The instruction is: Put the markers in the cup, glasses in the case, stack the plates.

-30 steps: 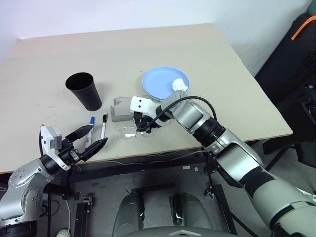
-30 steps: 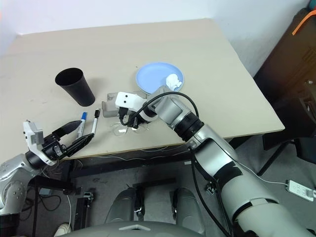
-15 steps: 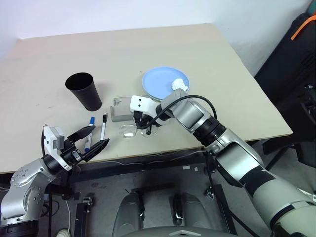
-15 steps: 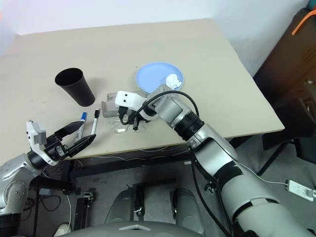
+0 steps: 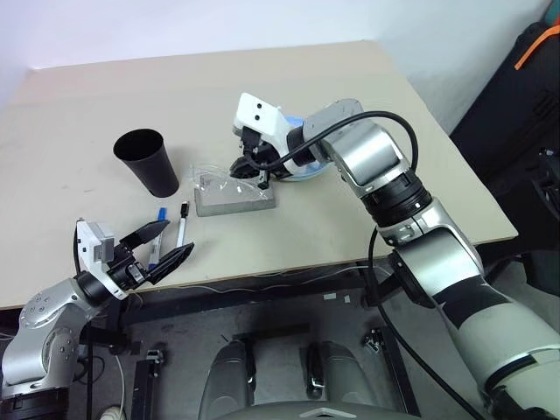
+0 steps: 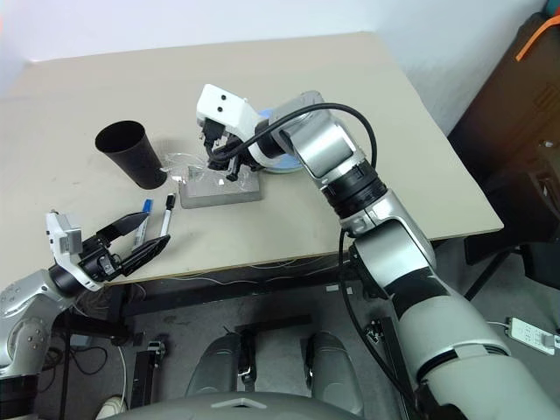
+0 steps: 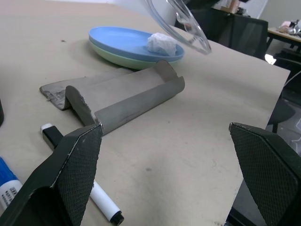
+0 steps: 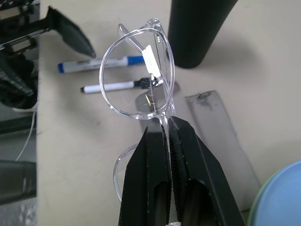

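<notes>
My right gripper (image 5: 250, 166) is shut on the clear-framed glasses (image 8: 135, 89) and holds them in the air just above the grey case (image 5: 233, 198), which lies open on the table. The black cup (image 5: 147, 161) stands upright to the left of the case. Two markers lie side by side near the front edge, the blue-capped one (image 5: 161, 234) and the black-capped one (image 5: 183, 224). My left gripper (image 5: 163, 252) hovers open at the table's front edge beside the markers. The light blue plate (image 7: 127, 37) rests on the mint green plate (image 7: 123, 59) behind the case.
A crumpled white tissue (image 7: 161, 44) lies on the blue plate. My right arm reaches across the plates and hides most of them in the head views. The table's (image 5: 367, 219) front edge runs just past the markers. Dark equipment stands off the table's right side.
My right gripper closed on the glasses near the front edge and lifted them up and back over the case. The left gripper stayed where it was, open.
</notes>
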Controlling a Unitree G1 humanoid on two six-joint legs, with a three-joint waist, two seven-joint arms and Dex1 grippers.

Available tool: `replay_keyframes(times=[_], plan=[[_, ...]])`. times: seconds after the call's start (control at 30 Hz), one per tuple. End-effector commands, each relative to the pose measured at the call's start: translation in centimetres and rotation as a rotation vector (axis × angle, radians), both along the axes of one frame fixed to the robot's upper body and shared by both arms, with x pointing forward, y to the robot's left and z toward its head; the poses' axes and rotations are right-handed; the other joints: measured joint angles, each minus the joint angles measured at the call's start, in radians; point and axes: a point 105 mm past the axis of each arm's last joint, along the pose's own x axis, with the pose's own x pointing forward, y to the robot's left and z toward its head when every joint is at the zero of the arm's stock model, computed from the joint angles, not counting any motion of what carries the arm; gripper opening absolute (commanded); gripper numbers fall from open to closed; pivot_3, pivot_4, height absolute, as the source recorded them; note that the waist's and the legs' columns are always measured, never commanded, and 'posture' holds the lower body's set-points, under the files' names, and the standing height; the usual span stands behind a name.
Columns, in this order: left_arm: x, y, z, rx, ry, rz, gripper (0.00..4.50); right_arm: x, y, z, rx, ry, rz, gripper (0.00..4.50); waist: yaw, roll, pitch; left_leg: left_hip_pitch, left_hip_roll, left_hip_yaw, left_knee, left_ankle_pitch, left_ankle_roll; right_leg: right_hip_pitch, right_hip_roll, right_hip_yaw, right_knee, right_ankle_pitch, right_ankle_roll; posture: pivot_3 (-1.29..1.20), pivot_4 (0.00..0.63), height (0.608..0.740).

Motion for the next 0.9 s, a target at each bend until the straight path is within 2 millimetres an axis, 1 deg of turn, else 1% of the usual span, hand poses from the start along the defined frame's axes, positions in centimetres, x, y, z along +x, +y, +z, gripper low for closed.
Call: replay_keyframes(times=[0.03, 0.1, 0.17, 0.3, 0.4, 0.5, 0.6, 0.77, 0.83, 0.9], plan=[[0.0, 0.1, 0.8, 0.002, -0.039, 0.003, 4.50, 1.1, 0.6, 1.5, 0.026, -0.087, -0.025, 0.03, 0.000, 0.000, 0.000, 0.000, 0.000, 0.000, 0.000, 0.000, 0.000, 0.000, 0.000, 0.000, 0.000, 0.000, 0.000, 0.00, 0.150, 0.738], [0.0, 0.1, 0.9, 0.002, -0.042, 0.004, 4.50, 1.9, 1.0, 1.1, 0.025, -0.122, -0.048, 0.03, 0.000, 0.000, 0.000, 0.000, 0.000, 0.000, 0.000, 0.000, 0.000, 0.000, 0.000, 0.000, 0.000, 0.000, 0.000, 0.00, 0.150, 0.738], [-0.1, 0.1, 0.9, 0.009, -0.042, 0.002, 4.50, 2.5, 1.6, 0.8, 0.035, -0.197, -0.052, 0.03, -0.001, 0.000, 0.000, 0.000, 0.000, 0.000, 0.000, 0.000, 0.000, 0.000, 0.000, 0.000, 0.000, 0.000, 0.000, 0.00, 0.150, 0.738], [-0.3, 0.3, 1.1, 0.014, -0.047, 0.009, 4.50, 3.0, 2.3, 0.0, 0.024, -0.276, -0.028, 0.03, -0.002, 0.000, 0.000, 0.000, 0.000, 0.000, 0.000, 0.000, 0.000, 0.000, 0.000, 0.000, 0.000, 0.000, 0.000, 0.00, 0.150, 0.738], [-0.6, 0.6, 1.1, 0.022, -0.046, 0.017, 4.50, 3.8, 2.5, -1.1, -0.024, -0.344, -0.043, 0.03, -0.003, 0.000, 0.000, 0.000, 0.000, 0.001, 0.000, 0.000, 0.000, 0.000, 0.000, 0.000, 0.000, 0.000, 0.000, 0.00, 0.150, 0.738], [-0.7, 0.7, 1.1, 0.031, -0.043, 0.020, 4.50, 4.2, 2.3, -2.5, -0.084, -0.355, -0.059, 0.03, -0.003, 0.000, 0.000, 0.000, 0.000, 0.000, 0.000, 0.000, 0.000, 0.000, 0.000, 0.000, 0.000, 0.000, 0.000, 0.00, 0.150, 0.738], [-0.9, 0.7, 1.0, 0.037, -0.040, 0.021, 4.50, 4.0, 2.5, -4.0, -0.142, -0.347, -0.040, 0.03, -0.003, 0.000, 0.000, 0.000, 0.000, 0.000, 0.000, 0.000, 0.000, 0.000, 0.000, 0.000, 0.000, 0.000, 0.000, 0.00, 0.150, 0.738], [-1.1, 0.7, 1.0, 0.042, -0.035, 0.019, 4.50, 3.2, 2.9, -5.6, -0.213, -0.325, 0.018, 0.03, -0.003, 0.000, 0.000, 0.000, 0.000, 0.000, -0.001, 0.000, 0.000, 0.000, 0.000, 0.000, 0.000, 0.000, 0.000, 0.00, 0.150, 0.738], [-1.1, 0.7, 1.0, 0.042, -0.036, 0.020, 4.50, 3.1, 2.8, -6.1, -0.249, -0.332, 0.030, 0.03, -0.003, 0.000, 0.000, 0.000, 0.000, 0.000, 0.000, 0.000, 0.000, 0.000, 0.000, 0.000, 0.000, 0.000, 0.000, 0.00, 0.150, 0.738], [-1.2, 0.6, 1.0, 0.041, -0.036, 0.020, 4.50, 3.0, 2.4, -6.9, -0.310, -0.342, 0.050, 0.03, -0.002, 0.000, 0.000, 0.000, 0.000, 0.000, 0.000, 0.000, 0.000, 0.000, 0.000, 0.000, 0.000, 0.000, 0.000, 0.00, 0.150, 0.738]])
